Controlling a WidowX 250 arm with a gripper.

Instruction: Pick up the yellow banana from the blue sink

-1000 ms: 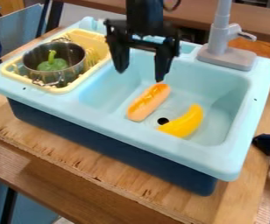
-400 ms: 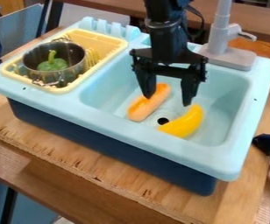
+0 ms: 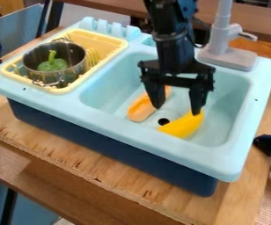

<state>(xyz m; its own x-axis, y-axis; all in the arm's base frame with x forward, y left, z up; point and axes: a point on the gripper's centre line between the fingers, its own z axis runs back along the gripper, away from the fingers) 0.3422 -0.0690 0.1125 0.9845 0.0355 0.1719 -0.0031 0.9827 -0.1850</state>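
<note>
The black gripper (image 3: 177, 110) hangs over the sink basin with its two fingers apart and nothing held between them. Its left finger covers part of an orange hot-dog-like toy (image 3: 140, 109), and its right fingertip is at the upper end of a yellow banana (image 3: 183, 126); whether they touch cannot be told. Both toys lie on the floor of the light blue sink (image 3: 105, 93), on either side of the dark drain hole. A metal pot (image 3: 74, 71) holding a green pepper (image 3: 53, 65) sits in the yellow rack (image 3: 111, 44) at the left.
A grey faucet (image 3: 228, 58) rises from the sink's back right. The sink stands on a wooden table (image 3: 73, 152). A dark blue object (image 3: 269, 144) stands beyond the sink's right edge.
The gripper has moved right and down from above the basin's back left, coming close to the two toys. The toys, pot and rack have stayed put.
</note>
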